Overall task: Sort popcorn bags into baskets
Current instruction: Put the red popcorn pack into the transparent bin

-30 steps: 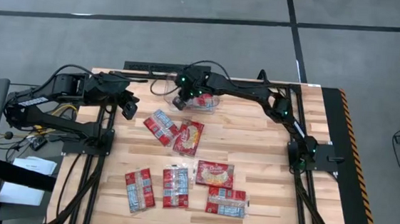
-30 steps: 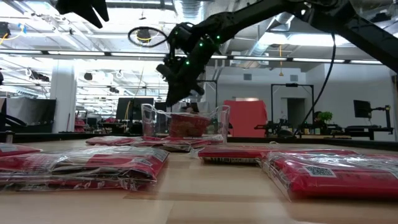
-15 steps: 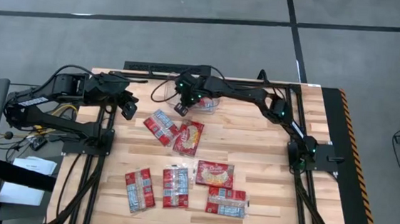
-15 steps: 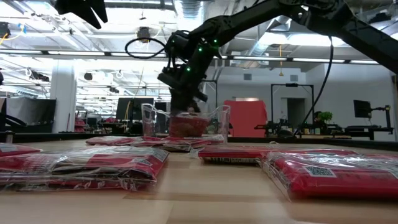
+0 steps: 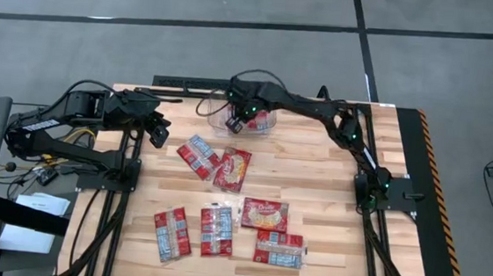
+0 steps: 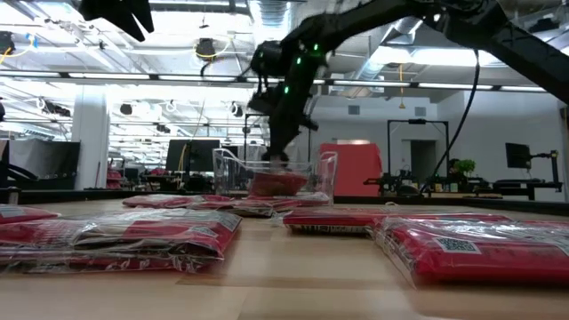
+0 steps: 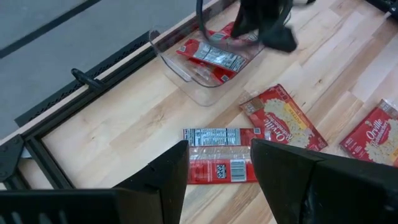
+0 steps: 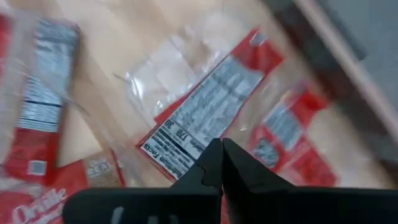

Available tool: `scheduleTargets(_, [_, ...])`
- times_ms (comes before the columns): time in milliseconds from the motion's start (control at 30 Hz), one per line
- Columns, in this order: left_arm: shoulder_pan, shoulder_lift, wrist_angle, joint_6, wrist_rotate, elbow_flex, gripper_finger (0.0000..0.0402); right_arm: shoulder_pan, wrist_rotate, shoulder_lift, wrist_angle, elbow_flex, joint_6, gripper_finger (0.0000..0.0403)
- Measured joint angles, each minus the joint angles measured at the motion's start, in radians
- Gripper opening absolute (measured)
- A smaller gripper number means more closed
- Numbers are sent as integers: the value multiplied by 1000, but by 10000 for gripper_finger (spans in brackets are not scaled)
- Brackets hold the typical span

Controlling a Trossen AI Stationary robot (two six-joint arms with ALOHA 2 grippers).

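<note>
The clear tub [image 5: 262,127] stands near the table's far edge and holds red packets [image 7: 211,55], one lying label side up [image 8: 199,121]. Several more popcorn packets lie flat on the wood: two by the middle [image 5: 199,156] [image 5: 233,169] and the others toward the near edge [image 5: 216,230] [image 5: 278,248]. My right gripper [image 5: 236,126] is shut and points down into the tub's left part [image 6: 283,158]. My left gripper [image 5: 160,136] is open and hovers high by the table's left edge, well away from everything. My right gripper reaches from above, pointing down, with shut fingers [image 8: 205,171] just over the label-side-up packet [image 8: 186,137] inside the tub. I cannot tell whether the tips touch that packet or the tub's wall [image 6: 222,173].
Bare wood lies between the tub and the middle packets [image 7: 137,118] and along the table's right side [image 5: 330,197]. A black frame rail [image 7: 93,81] runs along the far edge behind the tub. The right arm [image 5: 319,117] stretches across the far right part of the table.
My right gripper moved from over the tub's left end a little toward the table's right, so that it now stands over and inside the tub. The tub slid a little toward the table's right. The left arm kept still.
</note>
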State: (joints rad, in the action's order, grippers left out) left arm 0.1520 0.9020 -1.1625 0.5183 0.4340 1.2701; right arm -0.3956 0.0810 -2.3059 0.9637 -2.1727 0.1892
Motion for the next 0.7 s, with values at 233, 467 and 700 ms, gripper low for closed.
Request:
scheduleTargets(233, [0,0,-15,-27,-2,0,163,86,-291,86,151,-120,-252,61])
scheduleTargets(467, [0,0,-37,-53,-7,0,163,234,-291,104,244,-100,-409,178])
scheduleTargets(700, [0,-24,-78,-32,40,0,176,304,-159,-35,-104,-73,-194,267])
